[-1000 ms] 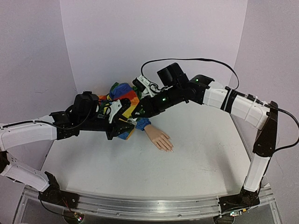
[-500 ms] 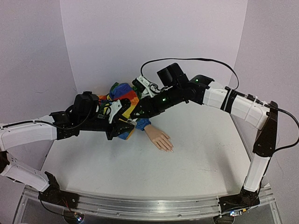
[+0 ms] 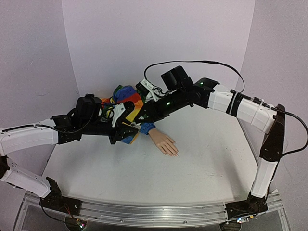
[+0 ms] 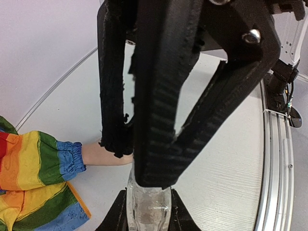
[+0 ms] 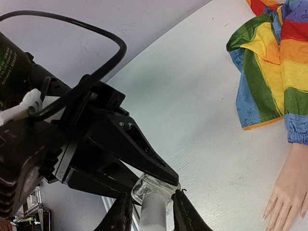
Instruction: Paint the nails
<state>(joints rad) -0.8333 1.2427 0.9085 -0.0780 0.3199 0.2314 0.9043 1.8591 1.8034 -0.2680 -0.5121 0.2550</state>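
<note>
The sleeve (image 3: 126,92) is striped in red, orange, yellow, green and blue, with a blue gathered cuff and an orange hem. The hand (image 3: 164,143) is peach; its nails (image 3: 175,154) are too small to tell in colour. The bottle (image 5: 147,188) is clear, its cap (image 5: 153,211) white. The arms (image 3: 240,103) are black and white, with a black cable (image 3: 192,62). The table (image 3: 207,163) is off-white, the walls (image 3: 29,53) pale lilac.

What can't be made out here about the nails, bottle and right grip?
Nails: top view, too small to tell paint; left wrist view, covered by the right gripper.
Bottle: top view, hidden under both arms.
Right gripper's hold on the white cap: right wrist view, contact cut off by the bottom edge.
</note>
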